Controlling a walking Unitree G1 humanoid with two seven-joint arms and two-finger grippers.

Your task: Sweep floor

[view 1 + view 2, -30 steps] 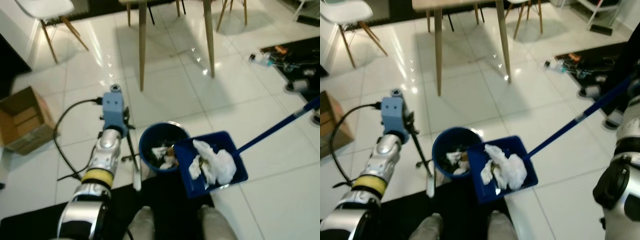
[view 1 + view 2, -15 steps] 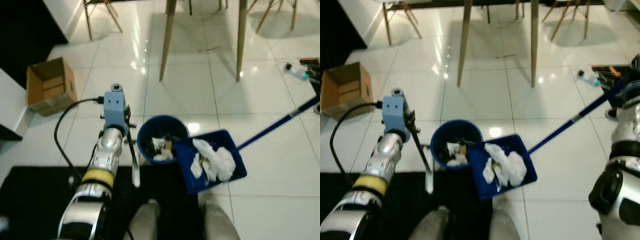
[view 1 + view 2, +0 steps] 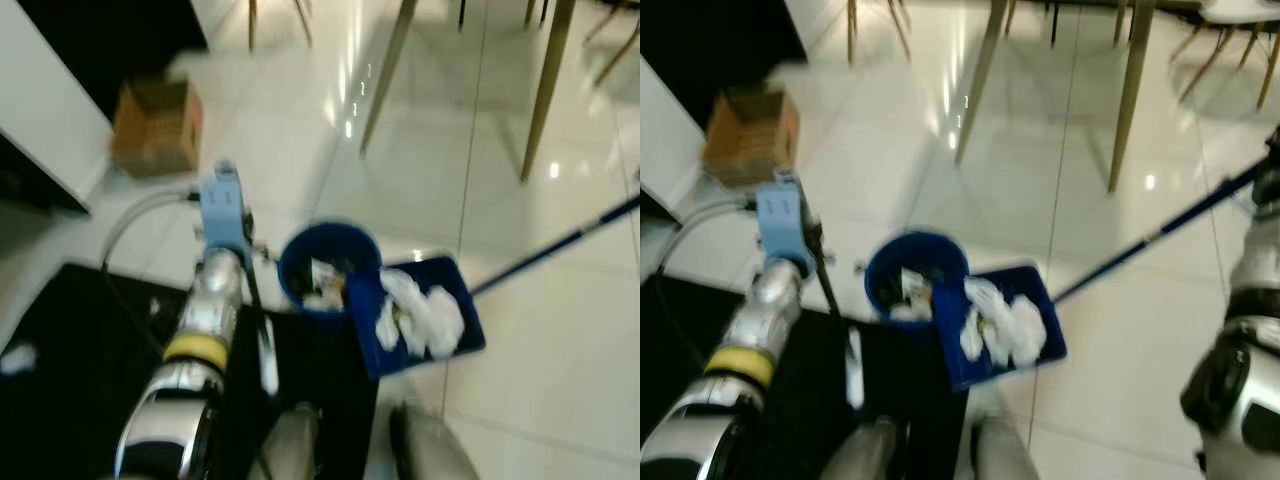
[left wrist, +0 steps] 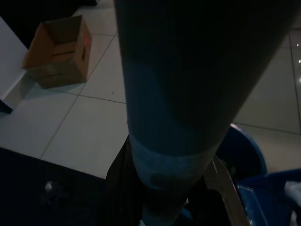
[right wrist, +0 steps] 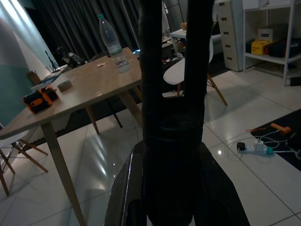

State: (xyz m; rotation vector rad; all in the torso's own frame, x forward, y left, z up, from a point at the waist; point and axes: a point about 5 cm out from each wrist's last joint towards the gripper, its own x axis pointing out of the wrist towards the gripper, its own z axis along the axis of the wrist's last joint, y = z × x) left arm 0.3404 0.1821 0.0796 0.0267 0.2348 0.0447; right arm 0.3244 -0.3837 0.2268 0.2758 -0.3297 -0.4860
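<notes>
the head views were blurred. a blue dustpan [image 3: 1000, 325] loaded with crumpled white paper [image 3: 1005, 325] sat tilted against the rim of a round blue bin [image 3: 912, 275], its front edge overlapping the bin opening; the bin already held some white scraps. the dustpan's long blue handle [image 3: 1160, 232] ran up and away toward the robot's right arm [image 3: 1240, 370]. in the right wrist view the right tool [image 5: 171, 70] was clamped on a dark pole running along its two black fingers. the left arm [image 3: 205, 320] reached forward just beside the bin, and a thin dark rod with a white lower part [image 3: 262, 335] ran down from it over a black mat [image 3: 90, 350]. in the left wrist view a thick blue-grey shaft [image 4: 188, 103] blocked the left tool, so whether it gripped could not be told. a cardboard box [image 3: 155, 125] stood well apart on the white tiled floor [image 3: 560, 350], and wooden table legs [image 3: 545, 90] stood beyond the bin.
</notes>
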